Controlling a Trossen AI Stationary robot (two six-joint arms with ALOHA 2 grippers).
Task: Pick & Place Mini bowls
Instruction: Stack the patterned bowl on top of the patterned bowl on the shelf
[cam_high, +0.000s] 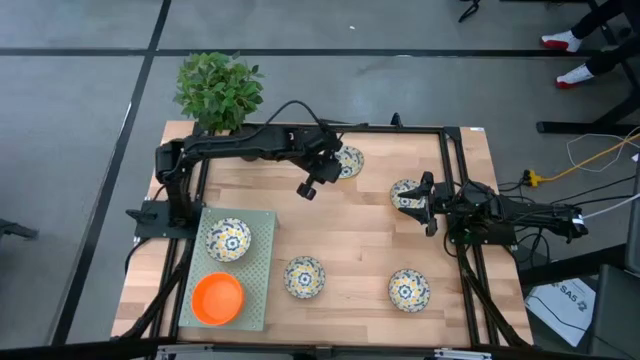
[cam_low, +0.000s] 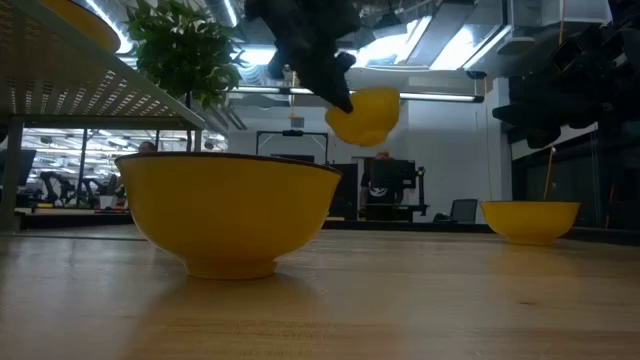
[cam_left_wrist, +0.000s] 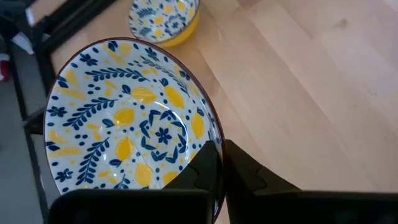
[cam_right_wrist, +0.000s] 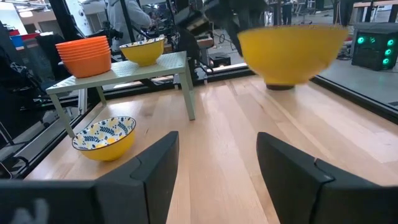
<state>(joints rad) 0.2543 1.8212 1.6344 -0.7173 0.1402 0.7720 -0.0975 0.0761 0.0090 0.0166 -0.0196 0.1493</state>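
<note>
Above the far middle of the table (cam_high: 360, 240), my left gripper (cam_high: 334, 165) is clamped on the rim of a floral bowl (cam_high: 349, 161), which hangs in the air; the low view shows it lifted and tilted, yellow underside showing. From the left wrist I see both fingers (cam_left_wrist: 208, 165) pinching its rim, one inside and one outside, with another floral bowl (cam_left_wrist: 163, 18) on the wood beyond. My right gripper (cam_high: 428, 205) sits at the right side with its jaws apart, holding nothing, above a floral bowl (cam_high: 405, 192). Two more floral bowls (cam_high: 304, 277) (cam_high: 408, 289) rest near the front edge. On the green rack (cam_high: 262, 262) at left sit one floral bowl (cam_high: 228, 239) and the orange stack (cam_high: 218, 298).
</note>
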